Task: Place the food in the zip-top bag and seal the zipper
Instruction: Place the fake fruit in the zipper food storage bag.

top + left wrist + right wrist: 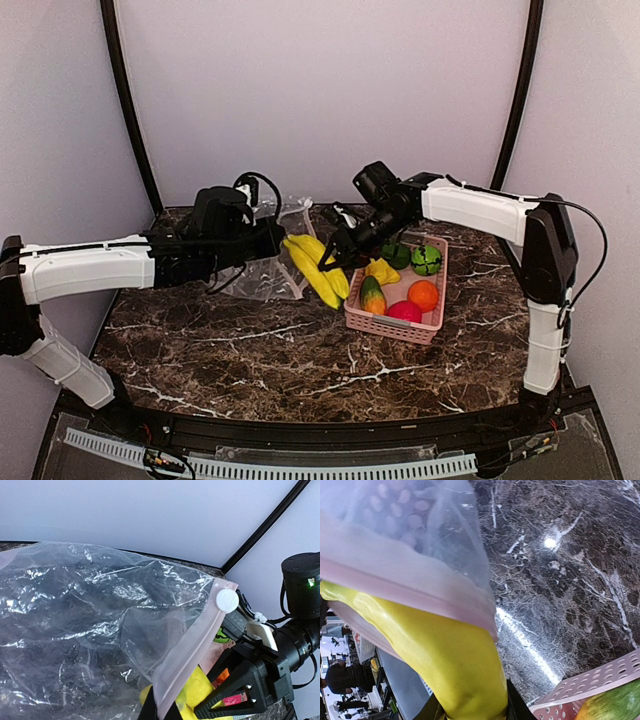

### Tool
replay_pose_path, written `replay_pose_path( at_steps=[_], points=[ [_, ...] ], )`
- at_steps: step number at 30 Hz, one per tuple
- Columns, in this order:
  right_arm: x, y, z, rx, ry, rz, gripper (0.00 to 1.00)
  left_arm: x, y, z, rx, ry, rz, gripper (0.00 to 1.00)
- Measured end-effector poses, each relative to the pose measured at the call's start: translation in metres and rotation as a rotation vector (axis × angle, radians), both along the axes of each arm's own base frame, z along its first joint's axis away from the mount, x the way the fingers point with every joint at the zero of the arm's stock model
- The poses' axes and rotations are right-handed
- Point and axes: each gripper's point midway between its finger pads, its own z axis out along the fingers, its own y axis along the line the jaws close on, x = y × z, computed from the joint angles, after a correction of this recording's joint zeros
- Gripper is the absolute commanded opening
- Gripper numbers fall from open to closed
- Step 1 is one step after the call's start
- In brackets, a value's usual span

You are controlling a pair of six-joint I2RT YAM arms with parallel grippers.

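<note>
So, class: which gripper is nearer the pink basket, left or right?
Right. The right gripper holds the banana just beside the pink basket; the left gripper, shut on the bag, sits farther away, beyond the banana.

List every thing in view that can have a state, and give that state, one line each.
Bag, lifted by its mouth edge, crumpled.
Banana, held off the table, tip at the bag's mouth.
Zipper, apparently open around the banana's tip.
Left tool, shut on the bag's mouth edge.
Right tool, shut on the banana.
Basket, upright on the table, holding the other food.
</note>
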Motion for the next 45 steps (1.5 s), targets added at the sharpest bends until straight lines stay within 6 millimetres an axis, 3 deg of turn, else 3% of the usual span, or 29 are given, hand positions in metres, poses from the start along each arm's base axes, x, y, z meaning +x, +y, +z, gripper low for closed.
replay_pose_path(
  at_steps=[5,12,15,19,26,32,38,42,45],
  points=[
    [0.012,-0.007,-0.017,-0.061,0.008,-0.054,0.00,-0.004,-0.010,-0.004,0.022,-0.010,-0.026,0.01],
    [0.022,-0.006,-0.016,-0.102,-0.035,-0.083,0.02,0.000,-0.043,-0.039,0.078,0.044,-0.090,0.01],
    [0.023,-0.004,-0.012,-0.100,-0.050,-0.082,0.11,0.000,-0.055,-0.054,0.096,0.072,-0.115,0.01],
    [0.022,-0.002,-0.008,-0.094,-0.053,-0.076,0.29,-0.001,-0.060,-0.059,0.100,0.081,-0.126,0.01],
    [0.018,-0.001,-0.002,-0.066,-0.062,-0.037,0.59,0.002,-0.056,-0.059,0.061,0.102,-0.097,0.01],
    [0.014,-0.005,0.033,-0.006,-0.142,-0.006,0.60,0.008,-0.022,-0.066,-0.019,0.161,-0.009,0.01],
    [-0.001,-0.017,0.102,0.137,-0.290,0.081,0.59,0.012,-0.003,-0.042,-0.039,0.142,0.025,0.01],
    [0.009,-0.050,0.139,0.205,-0.433,0.102,0.57,0.019,0.020,0.004,-0.017,0.091,0.051,0.01],
    [0.029,-0.081,0.144,0.182,-0.531,0.073,0.52,0.022,0.037,0.042,-0.008,0.038,0.065,0.01]
  ],
)
